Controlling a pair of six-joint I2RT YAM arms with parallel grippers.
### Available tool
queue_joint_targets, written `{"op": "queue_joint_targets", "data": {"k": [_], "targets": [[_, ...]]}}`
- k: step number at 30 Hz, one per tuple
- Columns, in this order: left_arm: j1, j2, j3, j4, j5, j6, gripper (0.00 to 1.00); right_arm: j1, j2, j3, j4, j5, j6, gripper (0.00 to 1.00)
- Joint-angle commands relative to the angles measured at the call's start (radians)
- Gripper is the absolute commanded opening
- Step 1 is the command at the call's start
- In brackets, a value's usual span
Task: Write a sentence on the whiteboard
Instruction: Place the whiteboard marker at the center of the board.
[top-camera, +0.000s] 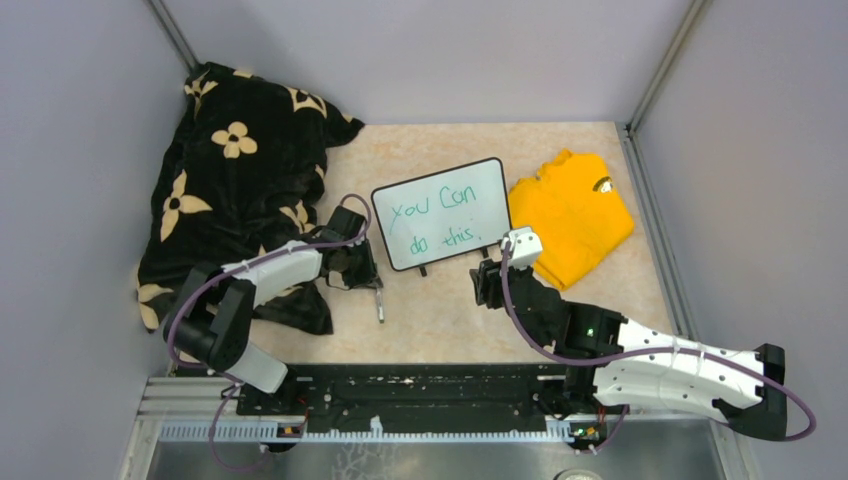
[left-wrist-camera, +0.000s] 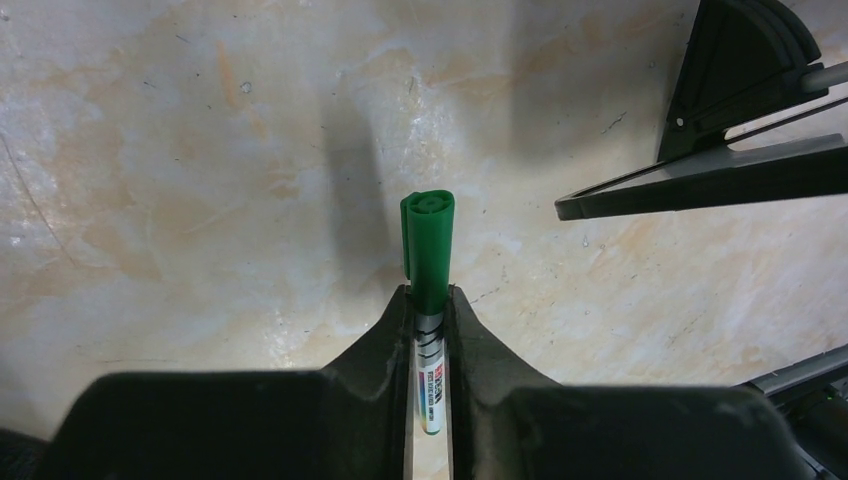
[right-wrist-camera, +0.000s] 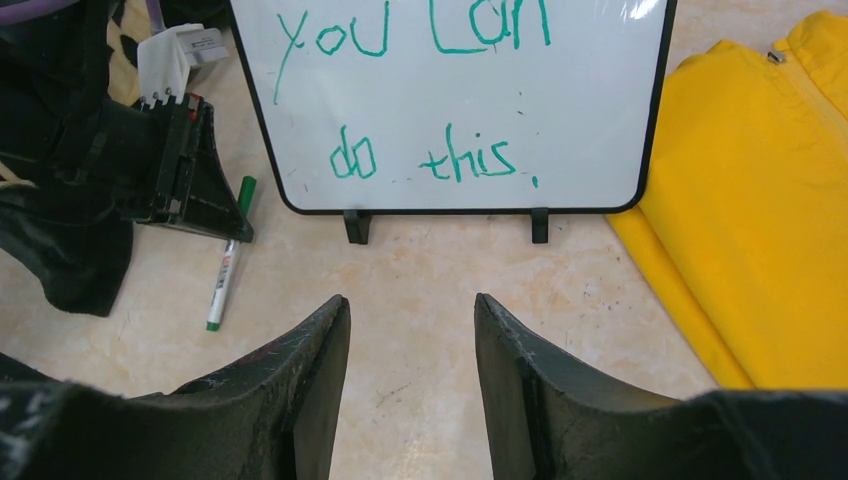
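Black right gripper, nearest at 5 o'clock, has its jaws half open and empty. At 8 o'clock the left gripper hugs a green pen lying on the table; I cannot tell if it pinches. Farther back, mid-table, the whiteboard stands on its feet, reading "you can do this", so the writing looks done.

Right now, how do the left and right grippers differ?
Left gripper straddles the marker, jaws narrow; right gripper is empty, jaws wide apart. Left is beside the left edge of the whiteboard; right is in front of its lower edge. Left is low over the table; right is well above it.
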Motion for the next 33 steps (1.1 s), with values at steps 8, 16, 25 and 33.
{"op": "queue_joint_targets", "data": {"k": [8,16,25,33], "targets": [[0.01,0.029,-0.003,0.024,-0.008,0.019,0.22,-0.011,-0.009,-0.006,0.032,0.014,0.002,0.48],[0.009,0.037,-0.011,0.035,0.0,0.017,0.27,-0.012,-0.017,-0.008,0.026,0.017,-0.003,0.48],[0.008,0.009,-0.021,0.011,-0.021,0.017,0.38,-0.011,-0.025,-0.011,0.02,0.022,-0.003,0.48],[-0.023,-0.038,-0.061,-0.019,-0.082,0.013,0.45,-0.011,-0.03,-0.014,0.019,0.026,-0.006,0.48]]}}
